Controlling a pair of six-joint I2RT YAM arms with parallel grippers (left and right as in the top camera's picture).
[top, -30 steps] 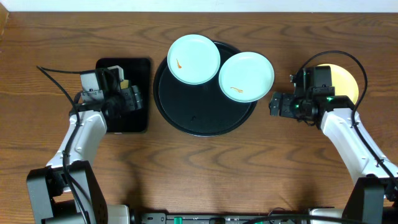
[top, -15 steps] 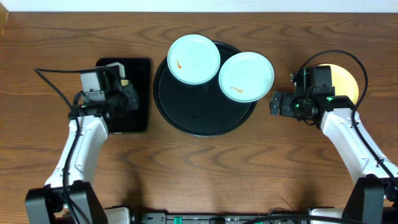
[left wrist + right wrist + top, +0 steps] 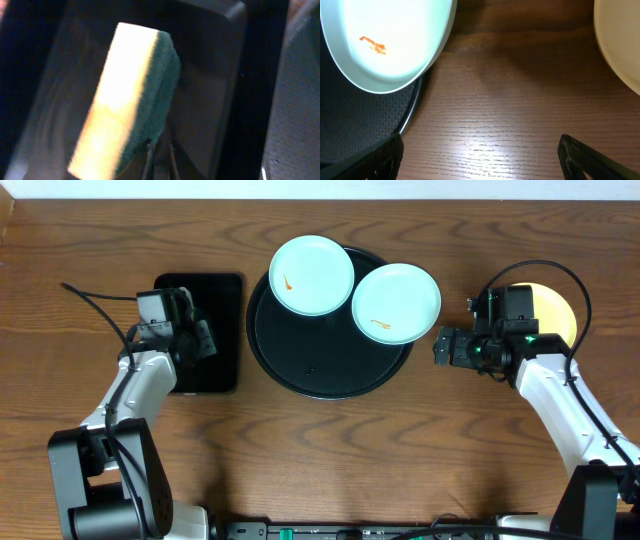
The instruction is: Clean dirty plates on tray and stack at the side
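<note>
a: both turquoise plates [image 3: 312,275] sit on the round tray [image 3: 320,375], orange smears unwiped. the yellow plate [image 3: 557,302] lies aside on the counter [image 3: 320,455].
b: early days, i'd judge. left hand [image 3: 160,156] drawn nearly shut at the sponge [image 3: 125,95] (grip unclear), right hand [image 3: 480,150] wide open, empty, beside the tray.
</note>
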